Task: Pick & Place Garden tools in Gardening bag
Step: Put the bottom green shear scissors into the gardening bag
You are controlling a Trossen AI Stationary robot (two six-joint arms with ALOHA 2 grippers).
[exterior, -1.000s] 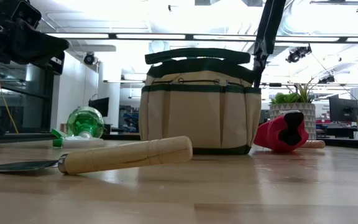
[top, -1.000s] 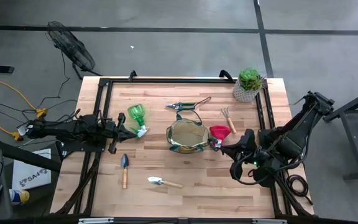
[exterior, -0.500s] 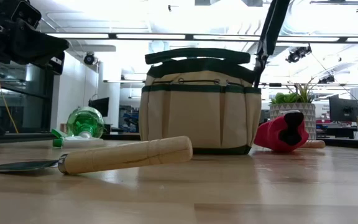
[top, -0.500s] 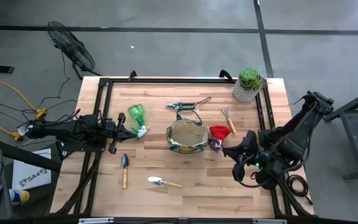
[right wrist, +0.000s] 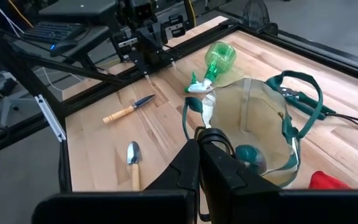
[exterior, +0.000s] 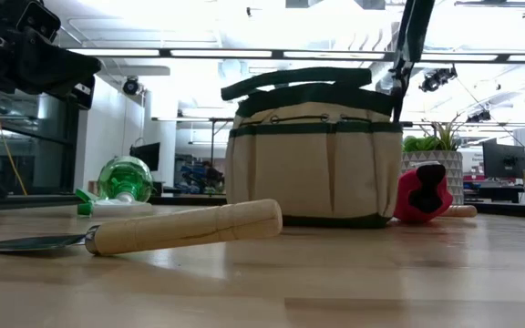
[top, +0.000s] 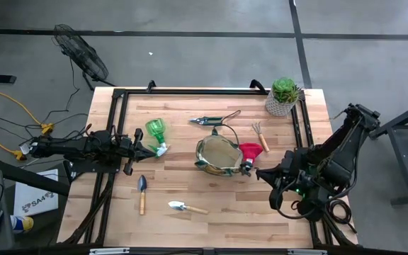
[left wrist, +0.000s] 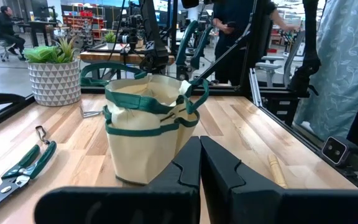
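The gardening bag (top: 219,154), tan with dark green trim, stands on its base mid-table. My right gripper (right wrist: 199,154) is shut well above the rim on the bag's right side. Garden tools lie flat on the table: a green spray bottle (top: 156,132), pruners (top: 208,120), a small hand rake (top: 260,134), a red item (top: 250,150) against the bag, a dark-bladed trowel (top: 142,191) and a silver trowel (top: 183,207). My left gripper (top: 149,148) is shut, holds nothing, and points level at the table's left side. My right gripper pinches the bag's thin green handle loop (right wrist: 212,134) well above the rim on the side facing the table's right edge, between its shut fingertips (left wrist: 192,83). The fingers slant down from the right. The bag stays on its base on the table, its top pulled slightly toward the gripper.
A green succulent in a pale pot (top: 282,95) stands at the far right corner. Black frame rails (top: 117,127) run along the table's left, far and right sides. Bare wood lies near the front edge, between the silver trowel and the right arm.
My right gripper has gone a short way toward the table's right edge, still shut on the bag's handle. The bag has slid along the table with it, toward the red item, staying on its base.
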